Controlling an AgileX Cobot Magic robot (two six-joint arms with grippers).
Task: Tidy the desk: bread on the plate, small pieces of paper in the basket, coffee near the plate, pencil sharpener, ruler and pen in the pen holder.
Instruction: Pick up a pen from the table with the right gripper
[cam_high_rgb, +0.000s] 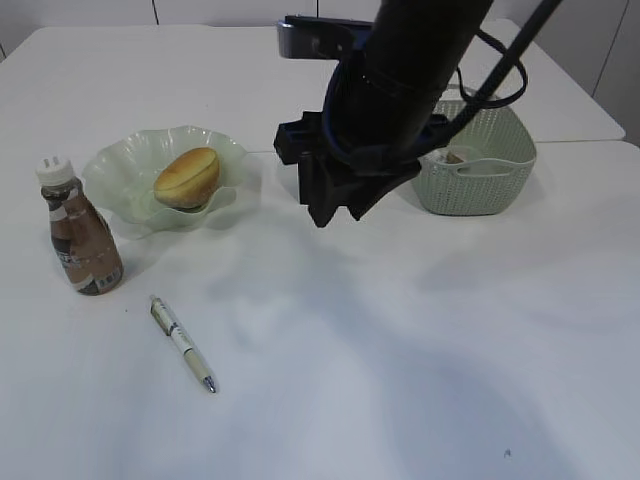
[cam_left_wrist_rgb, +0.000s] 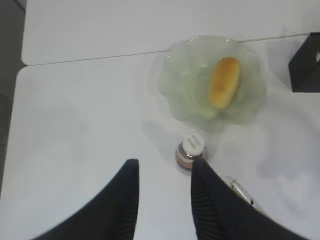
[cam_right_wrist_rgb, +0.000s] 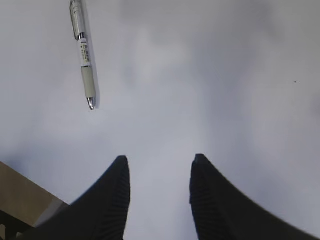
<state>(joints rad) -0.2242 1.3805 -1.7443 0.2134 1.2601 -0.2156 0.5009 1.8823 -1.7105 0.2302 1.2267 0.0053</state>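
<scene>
One bread (cam_high_rgb: 186, 177) in one plate (cam_high_rgb: 120, 170), one coffee (cam_high_rgb: 82, 238), one pen (cam_high_rgb: 183, 343), one basket (cam_high_rgb: 480, 175) toward the white desk's (cam_high_rgb: 400, 380) far-right edge, left gripper (cam_left_wrist_rgb: 162, 172) and right gripper (cam_right_wrist_rgb: 159, 170) both spread, empty.

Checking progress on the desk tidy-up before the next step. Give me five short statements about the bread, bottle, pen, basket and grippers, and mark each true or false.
1. The bread lies in the green glass plate. True.
2. The coffee bottle lies tipped over on the desk. False: it stands upright beside the plate.
3. The pen is in the black pen holder. False: it lies flat on the desk, in front of the bottle.
4. The left gripper and right gripper are both open and hold nothing. True.
5. The basket sits left of the plate in the exterior view. False: it sits to the right, behind the arm.
</scene>
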